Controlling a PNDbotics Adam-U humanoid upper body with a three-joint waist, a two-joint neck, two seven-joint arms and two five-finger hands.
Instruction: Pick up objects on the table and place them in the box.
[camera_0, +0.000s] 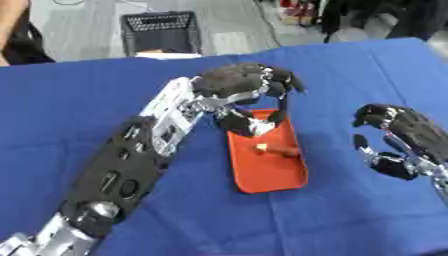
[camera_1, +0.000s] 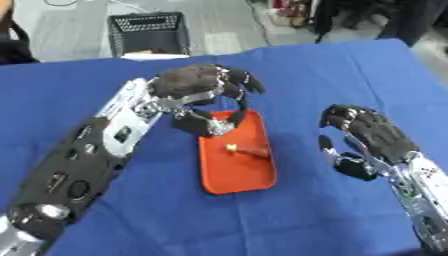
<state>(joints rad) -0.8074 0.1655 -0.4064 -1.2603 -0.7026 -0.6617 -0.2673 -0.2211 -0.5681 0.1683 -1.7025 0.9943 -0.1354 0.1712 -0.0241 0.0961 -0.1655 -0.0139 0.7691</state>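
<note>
An orange box (camera_0: 267, 172), a shallow tray, lies on the blue table (camera_0: 70, 100) near the middle. Inside it rests a small brownish object (camera_0: 278, 149) with a pale yellow end. My left hand (camera_0: 232, 82) hovers over the box's far end with its thumb and index fingertips brought together; nothing shows between them. My right hand (camera_1: 372, 130) stands to the right of the box, clear of it, fingers relaxed and slightly bent, holding nothing.
A black crate (camera_0: 160, 31) stands on the floor beyond the table's far edge. My left forearm (camera_0: 131, 155) crosses the table from the lower left toward the box. Blue cloth stretches around the box on all sides.
</note>
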